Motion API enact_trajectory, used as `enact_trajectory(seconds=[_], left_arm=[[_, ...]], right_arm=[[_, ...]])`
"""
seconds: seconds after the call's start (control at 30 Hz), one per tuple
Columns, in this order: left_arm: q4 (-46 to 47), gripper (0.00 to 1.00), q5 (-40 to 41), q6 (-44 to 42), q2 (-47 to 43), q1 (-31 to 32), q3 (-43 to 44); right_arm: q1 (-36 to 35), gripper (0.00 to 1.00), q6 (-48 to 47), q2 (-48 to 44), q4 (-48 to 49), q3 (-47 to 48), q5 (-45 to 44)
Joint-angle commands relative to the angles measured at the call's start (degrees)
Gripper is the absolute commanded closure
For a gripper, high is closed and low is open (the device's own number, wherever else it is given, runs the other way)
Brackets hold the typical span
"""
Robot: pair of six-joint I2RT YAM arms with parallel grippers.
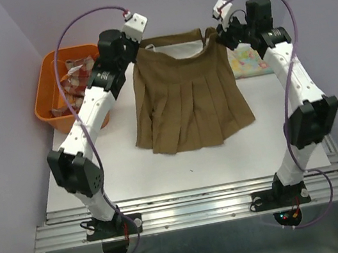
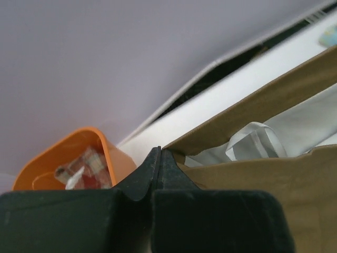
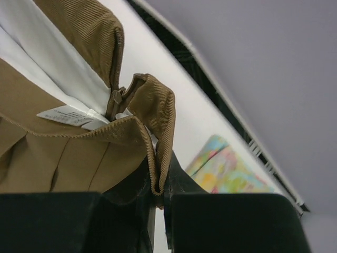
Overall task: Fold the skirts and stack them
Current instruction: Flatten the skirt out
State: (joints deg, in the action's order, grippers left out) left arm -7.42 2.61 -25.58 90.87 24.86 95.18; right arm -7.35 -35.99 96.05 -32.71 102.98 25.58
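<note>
Right of the tan skirt [image 1: 187, 97], the floral skirt [image 1: 252, 60] is partly hidden behind the right arm [image 1: 290, 74]; left of it, the plaid skirt [image 1: 75, 76] lies partly covered by the left arm [image 1: 91, 107]. Print on the tan skirt's label [image 3: 63, 115] is unreadably small.

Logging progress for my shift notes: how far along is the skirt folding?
Looks done: the floral skirt lies compact at the far right, seemingly folded. In hand: left gripper and right gripper pinch the tan skirt at its waistband corners, not yet folded. Left: the plaid skirt sits in the orange basket.
</note>
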Motion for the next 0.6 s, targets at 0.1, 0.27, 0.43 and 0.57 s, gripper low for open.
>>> enact_trajectory(seconds=[0.1, 0.27, 0.43, 0.57], left_arm=[[4.79, 1.00, 4.42, 0.27, 23.95, -8.60, 45.75], [18.87, 1.00, 3.55, -1.22, 24.02, -9.83, 47.24], [25.09, 1.00, -1.81, -2.98, 11.10, -10.18, 20.88], [25.26, 1.00, -6.56, -5.43, 2.40, -9.83, -2.05]], right_arm=[[3.66, 0.99, 2.85, 19.86, 6.60, 37.76, -3.08], [4.19, 0.99, 5.58, 20.77, 21.08, 37.32, -6.60], [4.19, 0.99, 2.34, 12.86, 28.40, 22.04, 0.68], [4.19, 0.98, -5.81, 3.72, 28.42, 1.65, 8.14]])
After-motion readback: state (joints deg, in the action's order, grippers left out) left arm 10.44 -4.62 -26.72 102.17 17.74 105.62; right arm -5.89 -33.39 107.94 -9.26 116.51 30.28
